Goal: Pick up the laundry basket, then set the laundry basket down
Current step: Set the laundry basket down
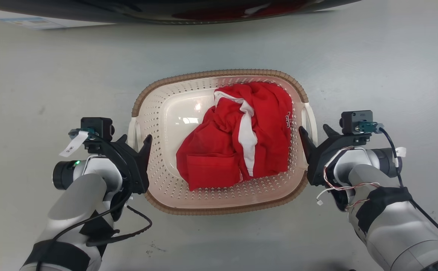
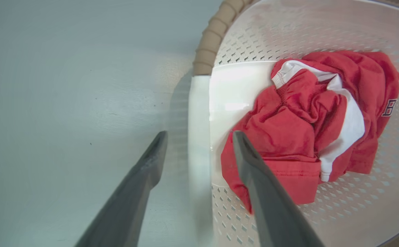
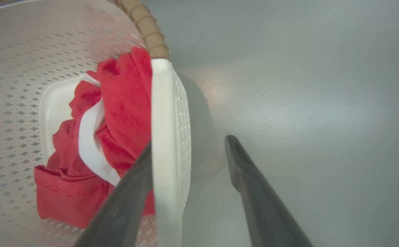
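Squarely between left end effector (image 1: pixel 136 138) and right end effector (image 1: pixel 313 128) sits the cream perforated plastic laundry basket (image 1: pixel 158 113); both gape empty astride its white loop handles (image 1: pixel 311 116).

Two pale grey forearms with black wraps reach forward from the lower corners of the head view. The left black two-fingered tool (image 1: pixel 136 138) and the right black two-fingered tool (image 1: pixel 313 128) point away from the body, fingers spread apart

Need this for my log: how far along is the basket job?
Done: approach, closing, lifting the laundry basket, setting it down, release. In hand: left jaws open astride the left handle, right jaws open astride the right handle. Left: drawing the open jaws clear of the handles.
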Motion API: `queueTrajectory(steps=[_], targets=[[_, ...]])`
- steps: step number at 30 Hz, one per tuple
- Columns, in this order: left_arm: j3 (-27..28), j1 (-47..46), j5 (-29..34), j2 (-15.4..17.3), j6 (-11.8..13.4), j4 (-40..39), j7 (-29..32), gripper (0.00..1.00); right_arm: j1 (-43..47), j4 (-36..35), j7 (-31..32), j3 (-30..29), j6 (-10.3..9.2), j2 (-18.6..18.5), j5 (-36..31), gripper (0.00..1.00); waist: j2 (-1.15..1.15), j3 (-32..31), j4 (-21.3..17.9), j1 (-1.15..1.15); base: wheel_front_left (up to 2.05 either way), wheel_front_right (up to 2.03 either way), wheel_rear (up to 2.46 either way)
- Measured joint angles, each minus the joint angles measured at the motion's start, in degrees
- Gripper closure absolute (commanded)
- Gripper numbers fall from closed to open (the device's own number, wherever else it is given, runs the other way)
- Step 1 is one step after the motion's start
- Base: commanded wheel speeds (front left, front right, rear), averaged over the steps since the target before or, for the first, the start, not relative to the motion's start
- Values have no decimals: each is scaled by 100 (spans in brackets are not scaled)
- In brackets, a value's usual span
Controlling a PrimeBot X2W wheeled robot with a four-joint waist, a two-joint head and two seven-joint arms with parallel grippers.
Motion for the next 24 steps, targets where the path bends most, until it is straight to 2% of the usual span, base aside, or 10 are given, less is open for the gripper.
queueTrajectory(steps=[12, 24], targets=[[-59, 42, -109, 19, 0, 74, 13, 0, 15, 91, -154, 65, 186, 0, 5, 0, 0, -310, -1, 0, 0, 0, 0], [-276, 623, -47, 175, 0, 12, -664, 0, 649, 75, -688, 131, 293, 18, 57, 0, 0, -1059, -35, -1, 0, 0, 0]])
